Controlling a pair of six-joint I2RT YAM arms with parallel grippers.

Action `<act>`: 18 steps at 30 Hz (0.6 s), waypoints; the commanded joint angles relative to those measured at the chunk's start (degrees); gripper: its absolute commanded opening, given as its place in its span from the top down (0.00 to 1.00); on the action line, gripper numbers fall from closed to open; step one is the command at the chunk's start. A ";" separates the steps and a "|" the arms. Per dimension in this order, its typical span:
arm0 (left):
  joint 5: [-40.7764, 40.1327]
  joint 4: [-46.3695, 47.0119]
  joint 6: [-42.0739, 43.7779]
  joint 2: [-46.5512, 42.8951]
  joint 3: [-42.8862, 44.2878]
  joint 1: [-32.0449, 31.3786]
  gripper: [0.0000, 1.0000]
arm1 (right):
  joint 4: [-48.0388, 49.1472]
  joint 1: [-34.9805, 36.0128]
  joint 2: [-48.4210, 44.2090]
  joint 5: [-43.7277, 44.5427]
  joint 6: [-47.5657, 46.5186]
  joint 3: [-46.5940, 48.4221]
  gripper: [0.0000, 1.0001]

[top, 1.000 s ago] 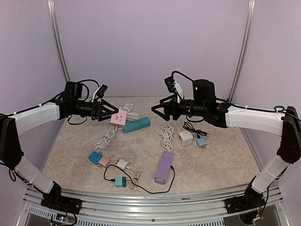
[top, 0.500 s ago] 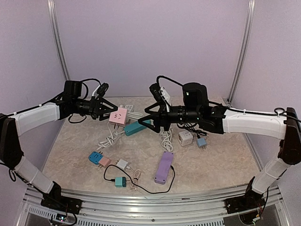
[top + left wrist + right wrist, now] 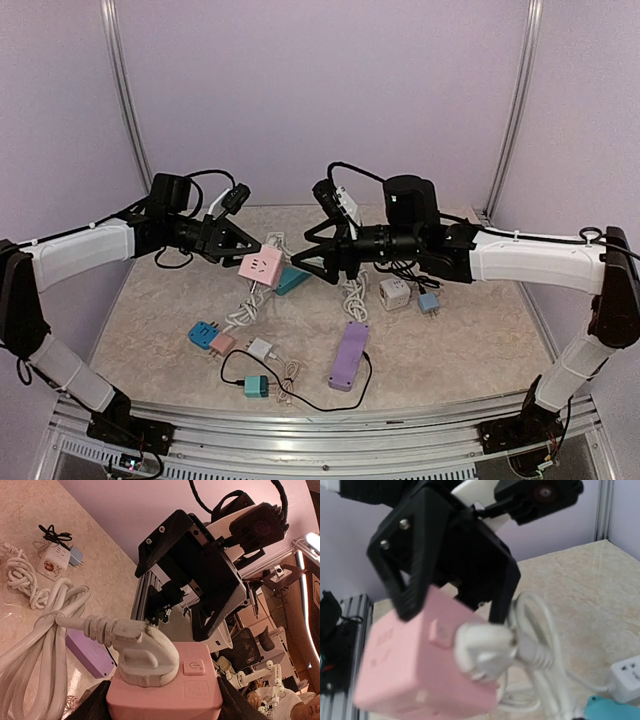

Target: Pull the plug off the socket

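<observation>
The beige marbled table (image 3: pixel 480 350) is carrying a purple power strip (image 3: pixel 348 355) at 5 o'clock and a teal power strip (image 3: pixel 295 281) at 11 o'clock. A white cube socket (image 3: pixel 394 293) and a light-blue adapter (image 3: pixel 429 303) are sitting at 3 o'clock beside a coiled white cord (image 3: pixel 353 290). A blue plug (image 3: pixel 203 334), a pink plug (image 3: pixel 223 344), a white plug (image 3: pixel 261 349) and a teal plug (image 3: pixel 256 386) are lying clustered at 7 o'clock.

Smooth, matt pink plastic for the socket (image 3: pixel 165 692); glossier white plastic for the plug (image 3: pixel 145 652) and its rubbery cord (image 3: pixel 35 640). Mottled, stone-look desk (image 3: pixel 470 330), ribbed metal rail (image 3: pixel 420 418) along the near edge.
</observation>
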 commanded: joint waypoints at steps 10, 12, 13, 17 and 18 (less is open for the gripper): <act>6.64 -1.35 7.73 -1.34 3.96 -3.03 0.63 | -14.84 0.60 3.09 7.29 -12.05 2.44 0.24; 6.73 -2.23 8.38 -0.84 4.32 -3.55 0.63 | -14.74 0.61 3.85 7.30 -12.59 3.26 0.24; 6.85 -2.52 8.56 -0.67 4.44 -3.82 0.63 | -14.60 0.65 4.37 7.47 -12.93 3.52 0.25; 7.10 -3.07 9.21 0.03 4.56 -4.87 0.63 | -13.49 0.71 6.08 7.41 -13.94 4.72 0.25; 7.16 -3.09 9.19 0.12 4.57 -5.07 0.63 | -13.34 0.66 6.76 6.86 -14.03 5.32 0.26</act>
